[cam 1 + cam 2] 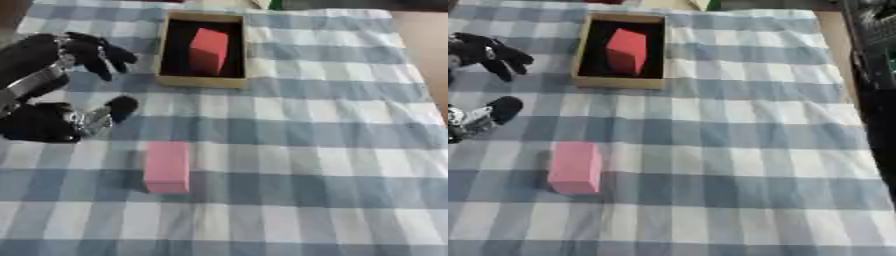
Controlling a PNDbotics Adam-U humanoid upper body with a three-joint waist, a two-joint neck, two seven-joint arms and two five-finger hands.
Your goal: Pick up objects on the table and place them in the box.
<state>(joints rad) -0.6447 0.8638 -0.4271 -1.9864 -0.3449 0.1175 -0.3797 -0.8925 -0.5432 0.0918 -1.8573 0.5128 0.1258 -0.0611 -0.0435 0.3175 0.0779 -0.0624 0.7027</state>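
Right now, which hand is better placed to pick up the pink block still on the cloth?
Left. The left hand hangs open beside the box, up-left of the pink block; no right hand shows in either view.

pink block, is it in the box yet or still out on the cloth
Out. The pink block lies flat on the checked cloth, nearer the camera than the box, which holds only a red block.

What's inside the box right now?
The box holds one red block, leaning on its dark floor. The floor directly under the block is covered, so anything beneath it cannot be seen.
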